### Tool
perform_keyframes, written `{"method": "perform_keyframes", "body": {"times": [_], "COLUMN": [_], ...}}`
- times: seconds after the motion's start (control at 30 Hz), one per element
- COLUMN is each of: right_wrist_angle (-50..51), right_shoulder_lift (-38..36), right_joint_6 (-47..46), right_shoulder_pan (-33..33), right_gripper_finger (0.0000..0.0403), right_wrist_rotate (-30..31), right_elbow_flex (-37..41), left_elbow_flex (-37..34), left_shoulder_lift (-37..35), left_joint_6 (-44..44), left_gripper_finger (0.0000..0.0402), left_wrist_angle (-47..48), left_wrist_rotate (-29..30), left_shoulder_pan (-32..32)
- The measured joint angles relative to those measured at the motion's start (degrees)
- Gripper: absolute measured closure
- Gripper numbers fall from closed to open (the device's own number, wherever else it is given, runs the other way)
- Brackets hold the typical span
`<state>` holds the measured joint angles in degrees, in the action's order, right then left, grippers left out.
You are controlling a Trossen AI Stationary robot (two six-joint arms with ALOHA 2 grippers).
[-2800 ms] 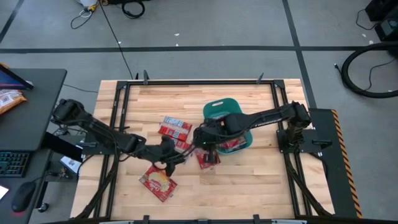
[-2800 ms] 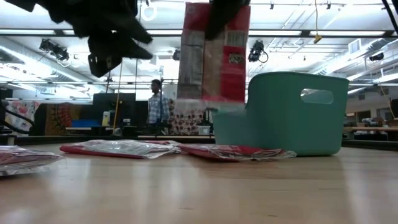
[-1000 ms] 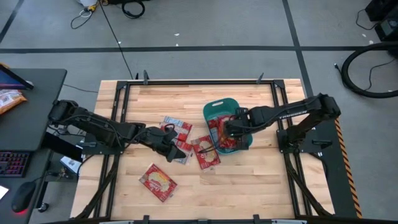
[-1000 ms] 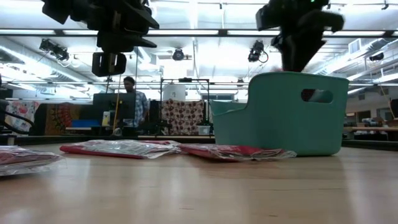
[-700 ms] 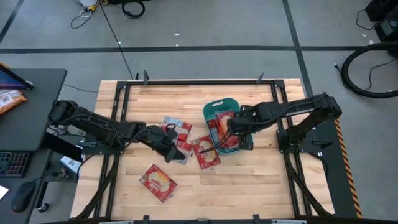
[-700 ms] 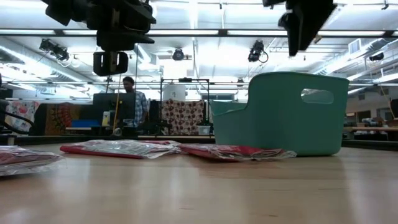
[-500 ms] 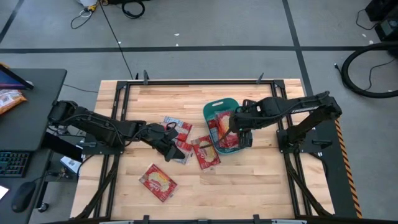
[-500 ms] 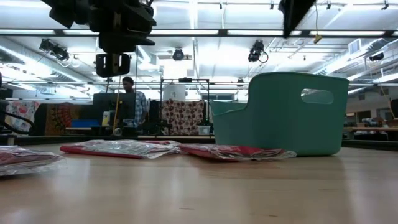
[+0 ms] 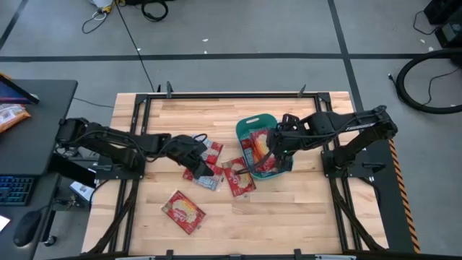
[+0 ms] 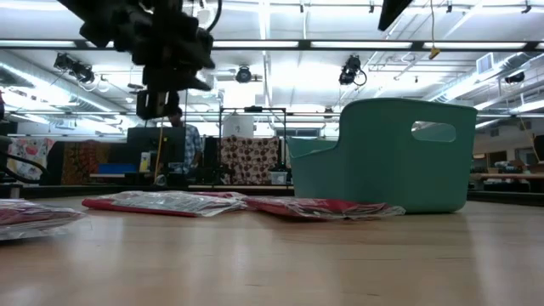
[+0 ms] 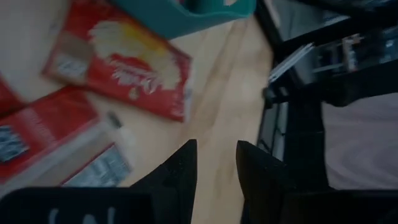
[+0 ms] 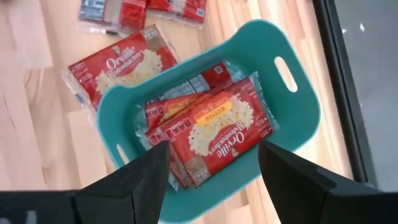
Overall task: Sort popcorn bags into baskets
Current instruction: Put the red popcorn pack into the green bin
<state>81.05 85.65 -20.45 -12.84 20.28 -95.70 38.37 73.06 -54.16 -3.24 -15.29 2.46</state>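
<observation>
The teal basket [image 9: 251, 127] stands right of the table's middle with several red popcorn bags [image 12: 214, 134] lying flat inside. My right gripper [image 12: 214, 180] hangs open high above it, empty. More bags lie flat on the wood. A small pile [image 9: 211, 150] is left of the basket, one bag [image 9: 238, 178] lies by its near corner, and another [image 9: 183, 210] lies nearer the front edge. My left gripper [image 11: 216, 168] hovers over the pile's near side, fingers a little apart with nothing between them. In the low view it shows at upper left [image 10: 161, 81].
Bare wood [image 9: 303, 209] stretches along the near and far sides of the table. A dark frame rail [image 9: 231, 94] runs around the edge. A desk with an orange snack bag [image 9: 10, 115] stands off the table's left. A person [image 10: 180, 140] stands far behind.
My right gripper has risen from the basket's rim to well above it, out of the low view's top; the bags stay in the basket. My left gripper has swung a little toward the far edge, over the pile, and rolled slightly.
</observation>
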Motion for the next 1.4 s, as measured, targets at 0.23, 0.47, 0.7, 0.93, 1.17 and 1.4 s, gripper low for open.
{"method": "perform_keyframes", "body": {"times": [0.23, 0.47, 0.7, 0.93, 1.17, 1.4], "right_wrist_angle": [0.98, -4.04, -11.86, -20.99, -30.83, -36.31], "right_shoulder_lift": [-0.97, -2.0, -2.41, -2.34, -2.37, -2.3], "right_joint_6": [10.51, 19.22, 19.12, 18.48, 15.7, 12.86], "right_shoulder_pan": [0.29, 4.07, 6.85, 6.59, 5.81, 5.72], "right_gripper_finger": [0.0154, 0.0154, 0.0154, 0.0154, 0.0154, 0.0154], "right_wrist_rotate": [6.35, 7.77, 2.16, -2.47, -8.91, -12.36], "right_elbow_flex": [0.0, 0.02, 1.5, 6.4, 13.11, 19.21], "left_elbow_flex": [3.22, 9.36, 3.27, -2.82, -6.78, -14.52], "left_shoulder_lift": [0.02, 0.33, 0.28, -1.61, -1.92, -2.34], "left_joint_6": [2.82, 6.99, 14.65, 13.87, 17.32, 7.8], "left_gripper_finger": [0.0285, 0.0285, 0.0285, 0.0285, 0.0285, 0.0285], "left_wrist_angle": [11.81, 33.29, 41.69, 36.4, 31.65, 16.36], "left_wrist_rotate": [0.42, 3.24, -2.0, -3.95, -5.29, -8.83], "left_shoulder_pan": [-1.95, -1.98, -3.6, -7.19, -13.34, -17.72]}}
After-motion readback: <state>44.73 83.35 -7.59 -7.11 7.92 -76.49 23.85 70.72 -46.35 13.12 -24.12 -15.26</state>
